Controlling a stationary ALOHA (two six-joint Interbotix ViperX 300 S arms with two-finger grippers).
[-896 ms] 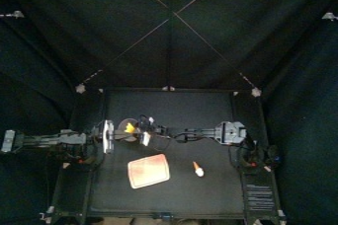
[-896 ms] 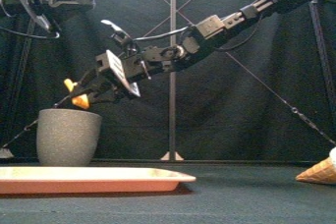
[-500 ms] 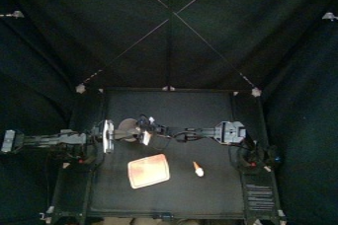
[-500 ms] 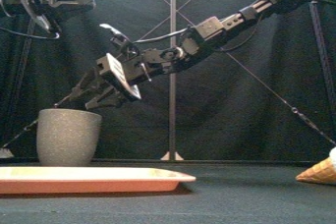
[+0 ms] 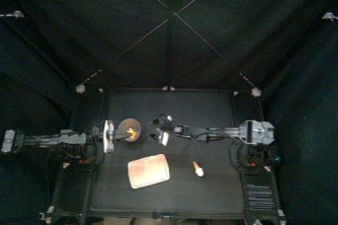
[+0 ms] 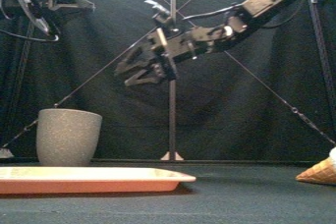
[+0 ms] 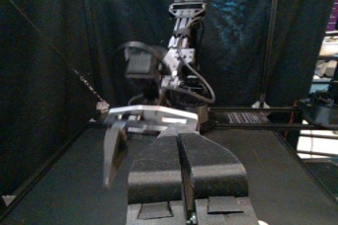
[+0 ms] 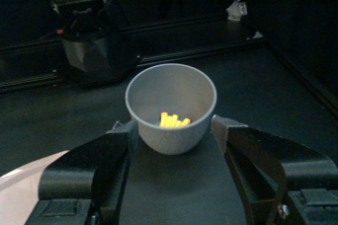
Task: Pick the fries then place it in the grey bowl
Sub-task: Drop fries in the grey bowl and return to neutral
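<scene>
Fries (image 8: 175,120) lie inside the tall grey speckled cup (image 6: 69,137), lower left in the front view. Right gripper (image 6: 137,73) hangs upper centre there, jaws spread, empty. Left gripper (image 7: 179,140) beside the cup in the top view, jaws pressed together.

Cup (image 6: 69,137), grey, table (image 5: 211,111) 10 o'clock: wall hides contents in front view; fries show inside in top view.
Fries (image 8: 175,120): yellow bits at cup's bottom, right wrist and top views; count unclear.
Tray (image 6: 105,178), pink, 7 o'clock: left end cut off in front view.
Toy (image 6: 319,172), cone-shaped, 4 o'clock: right part cut off at front view's edge; kind unclear.
</scene>
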